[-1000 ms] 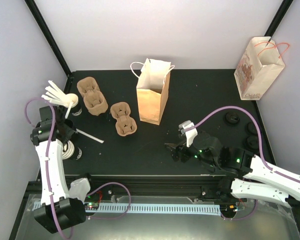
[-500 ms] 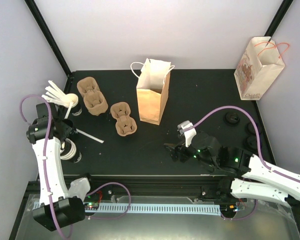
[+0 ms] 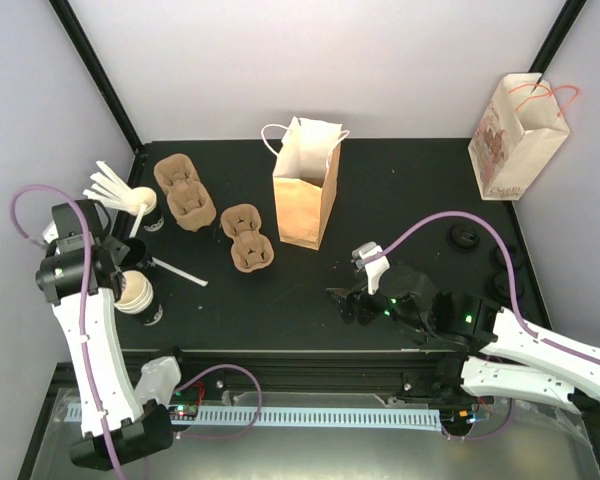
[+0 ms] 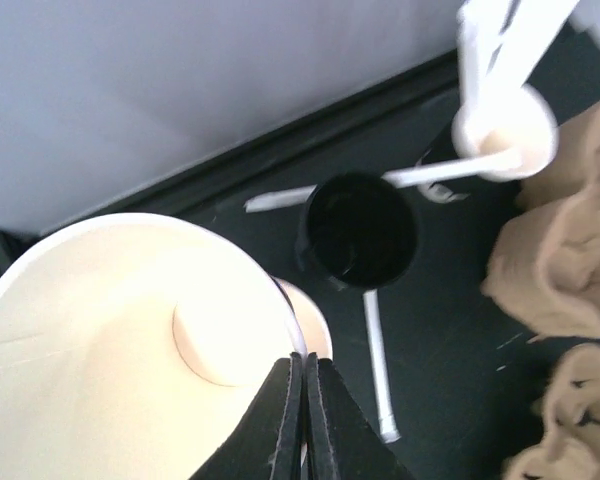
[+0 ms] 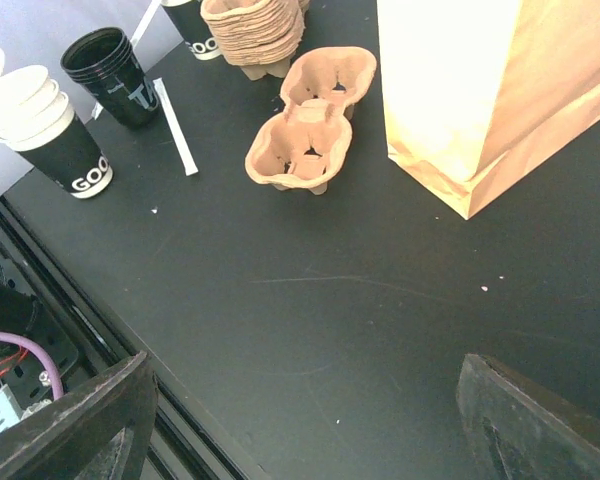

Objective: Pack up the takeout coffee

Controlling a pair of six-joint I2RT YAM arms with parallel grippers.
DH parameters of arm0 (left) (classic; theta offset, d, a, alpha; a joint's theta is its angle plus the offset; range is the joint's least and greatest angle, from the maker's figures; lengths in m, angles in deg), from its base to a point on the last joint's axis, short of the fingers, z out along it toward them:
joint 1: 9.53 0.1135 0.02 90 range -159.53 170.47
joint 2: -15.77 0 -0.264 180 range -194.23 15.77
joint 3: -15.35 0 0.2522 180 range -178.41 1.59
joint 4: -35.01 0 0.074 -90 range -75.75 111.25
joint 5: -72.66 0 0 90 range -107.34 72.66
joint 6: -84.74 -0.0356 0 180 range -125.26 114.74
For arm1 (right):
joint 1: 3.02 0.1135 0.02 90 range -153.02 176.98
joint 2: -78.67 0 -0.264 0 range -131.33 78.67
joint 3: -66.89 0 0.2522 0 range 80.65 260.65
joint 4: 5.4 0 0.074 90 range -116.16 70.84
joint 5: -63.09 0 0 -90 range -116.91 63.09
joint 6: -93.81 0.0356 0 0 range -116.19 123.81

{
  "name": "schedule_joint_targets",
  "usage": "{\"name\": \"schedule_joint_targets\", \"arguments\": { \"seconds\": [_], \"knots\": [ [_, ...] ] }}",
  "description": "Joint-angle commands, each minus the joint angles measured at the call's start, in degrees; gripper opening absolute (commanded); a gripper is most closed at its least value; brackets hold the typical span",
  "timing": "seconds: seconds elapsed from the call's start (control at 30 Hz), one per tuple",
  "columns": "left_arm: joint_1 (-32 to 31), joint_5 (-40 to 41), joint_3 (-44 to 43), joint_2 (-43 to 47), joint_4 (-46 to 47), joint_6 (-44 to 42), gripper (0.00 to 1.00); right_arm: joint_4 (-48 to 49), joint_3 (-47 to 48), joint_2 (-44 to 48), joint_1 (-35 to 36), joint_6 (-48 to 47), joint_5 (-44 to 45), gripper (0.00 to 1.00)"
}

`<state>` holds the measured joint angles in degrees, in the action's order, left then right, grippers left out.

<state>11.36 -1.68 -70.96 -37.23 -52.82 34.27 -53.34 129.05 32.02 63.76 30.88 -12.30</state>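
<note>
As the right tool (image 3: 346, 302) gapes, the left tool (image 4: 302, 372) pinches the cup (image 4: 110, 330)

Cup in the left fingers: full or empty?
Empty: the left wrist view looks into the cup and shows only its bare cream bottom.

Two bags: brown paper bag (image 3: 305, 195), printed paper bag (image 3: 515, 140). Pulp cup carriers in two lots: single carrier (image 3: 247, 240), stacked carriers (image 3: 185, 192). One loose stirrer (image 3: 180, 272). Cups: one separate paper cup (image 4: 130, 340), one white-rimmed cup stack (image 5: 40, 130), one black cup (image 5: 110, 62), one stirrer cup (image 4: 520, 125).
</note>
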Motion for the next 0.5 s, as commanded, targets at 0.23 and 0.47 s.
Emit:
{"name": "schedule_joint_targets", "arguments": {
  "seconds": [0.23, 0.47],
  "knots": [
    [-0.27, -9.04, -15.54, 8.89, 1.78, -2.96, 0.02, -0.29, 1.27, 1.01, -0.09, -0.47, 1.41, 0.85],
    [-2.06, -51.46, 7.16, 13.28, 29.05, -3.21, 0.02, -1.45, 1.21, -0.09, -0.08, 0.25, 2.36, 0.85]
  ]
}}
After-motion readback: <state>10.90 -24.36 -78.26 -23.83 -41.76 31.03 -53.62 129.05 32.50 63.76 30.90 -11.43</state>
